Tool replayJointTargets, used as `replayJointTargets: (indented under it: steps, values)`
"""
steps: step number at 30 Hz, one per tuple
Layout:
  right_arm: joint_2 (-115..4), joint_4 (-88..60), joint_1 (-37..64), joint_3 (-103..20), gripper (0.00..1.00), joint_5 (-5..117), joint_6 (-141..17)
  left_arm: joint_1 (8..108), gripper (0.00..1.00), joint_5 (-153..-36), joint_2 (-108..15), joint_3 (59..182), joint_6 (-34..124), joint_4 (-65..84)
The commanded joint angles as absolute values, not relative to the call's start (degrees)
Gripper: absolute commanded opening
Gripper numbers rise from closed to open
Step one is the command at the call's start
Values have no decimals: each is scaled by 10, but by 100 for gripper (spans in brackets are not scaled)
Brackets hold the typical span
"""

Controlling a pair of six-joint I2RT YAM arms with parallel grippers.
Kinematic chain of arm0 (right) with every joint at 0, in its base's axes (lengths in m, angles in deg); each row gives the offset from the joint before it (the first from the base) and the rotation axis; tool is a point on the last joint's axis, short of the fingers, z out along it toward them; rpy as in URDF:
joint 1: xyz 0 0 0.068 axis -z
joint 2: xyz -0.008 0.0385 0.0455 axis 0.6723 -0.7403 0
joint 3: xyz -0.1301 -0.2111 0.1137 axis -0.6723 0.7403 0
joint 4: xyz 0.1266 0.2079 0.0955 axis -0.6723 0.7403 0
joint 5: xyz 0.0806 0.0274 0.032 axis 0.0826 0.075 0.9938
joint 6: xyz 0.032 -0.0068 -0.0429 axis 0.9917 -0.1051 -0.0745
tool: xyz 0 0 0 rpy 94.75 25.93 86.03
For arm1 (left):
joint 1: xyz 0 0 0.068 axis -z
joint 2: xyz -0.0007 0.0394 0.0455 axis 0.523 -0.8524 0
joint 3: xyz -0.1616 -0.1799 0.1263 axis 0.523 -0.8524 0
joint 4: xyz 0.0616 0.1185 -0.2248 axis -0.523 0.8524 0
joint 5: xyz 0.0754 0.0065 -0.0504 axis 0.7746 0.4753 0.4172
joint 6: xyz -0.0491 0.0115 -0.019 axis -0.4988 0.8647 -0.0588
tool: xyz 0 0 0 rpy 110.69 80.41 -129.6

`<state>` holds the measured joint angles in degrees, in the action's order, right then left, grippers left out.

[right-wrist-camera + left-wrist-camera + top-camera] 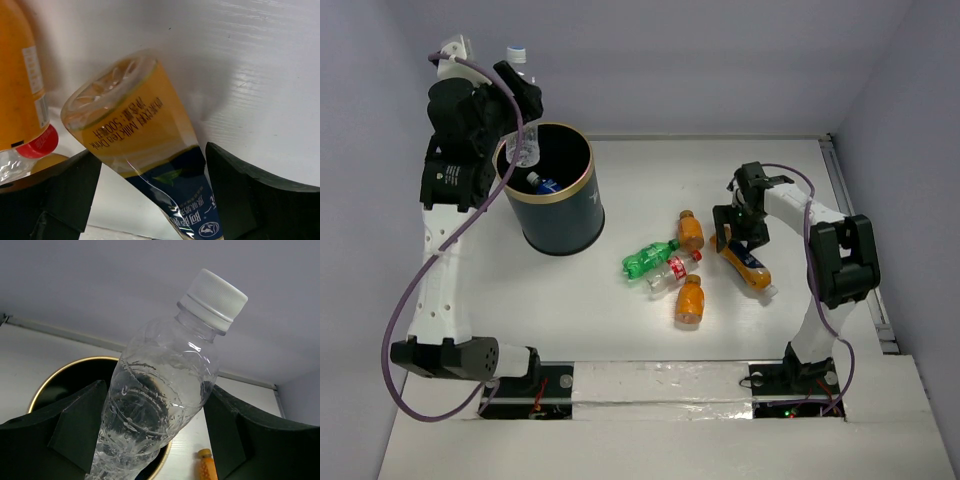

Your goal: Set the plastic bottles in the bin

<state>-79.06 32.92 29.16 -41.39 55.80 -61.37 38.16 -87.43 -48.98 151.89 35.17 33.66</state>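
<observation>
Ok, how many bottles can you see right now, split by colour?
orange bottles: 3
green bottle: 1
clear bottles: 3 (one held up, one red-labelled, one blue-labelled inside the bin)
Total: 7 in view; the bin may hide more.

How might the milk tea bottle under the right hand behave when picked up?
The milk tea bottle lies on its side, round-bodied, so a nudge would probably roll it. It looks empty, likely light for its size. Smooth plastic may slip.
</observation>
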Motion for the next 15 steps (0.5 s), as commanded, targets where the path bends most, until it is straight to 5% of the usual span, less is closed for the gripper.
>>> replayJointTargets:
  steps: [1, 7, 12, 15]
  values:
    - [-791, 328, 292, -444, 87, 527, -607, 338, 51, -904, -473, 1471, 315, 265]
    - [-767, 308, 292, -431, 67, 506, -596, 322, 57, -915, -478, 1371, 308, 195]
    - [-714, 312, 292, -439, 60, 483, -582, 322, 85, -924, -489, 1362, 307, 199]
    - [-665, 324, 292, -454, 59, 450, -574, 322, 90, -940, -488, 1381, 312, 209]
